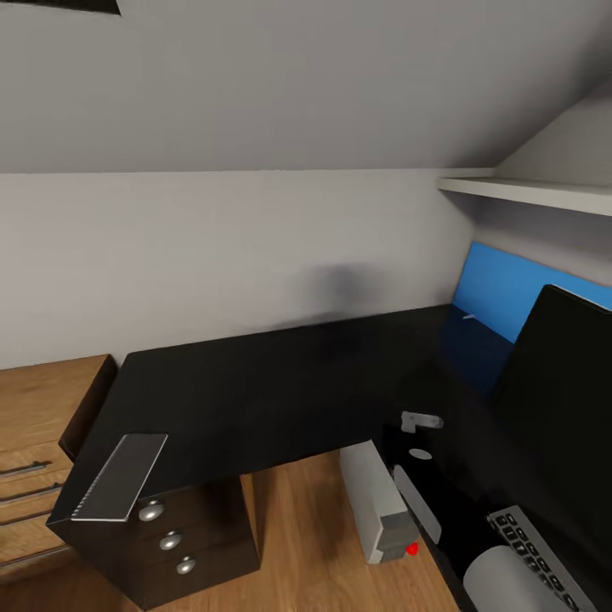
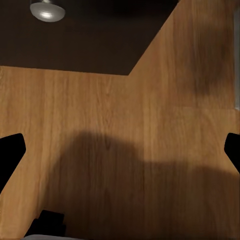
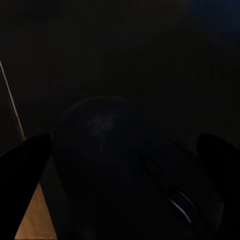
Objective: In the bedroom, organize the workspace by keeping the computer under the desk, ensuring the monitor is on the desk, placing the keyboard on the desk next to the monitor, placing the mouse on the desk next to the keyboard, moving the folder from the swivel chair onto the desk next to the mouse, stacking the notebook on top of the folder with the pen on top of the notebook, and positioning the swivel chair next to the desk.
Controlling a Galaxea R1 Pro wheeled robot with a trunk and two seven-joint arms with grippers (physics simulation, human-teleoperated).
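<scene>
On the black desk (image 1: 280,374), the mouse (image 3: 125,165) is lying directly beneath my right claw (image 3: 125,175) — its 2 fingers spread apart, flanking it, long axis running between them, not yet closing.

Right arm reaching in low, both pairs of jaws spread

In the head view the right arm (image 1: 442,501) angles in from the lower right, dark with pale panels. The right gripper (image 3: 125,160) has its jaws wide apart at the frame edges; the left gripper (image 2: 120,150) likewise has its jaws spread, pointing downward.
</scene>
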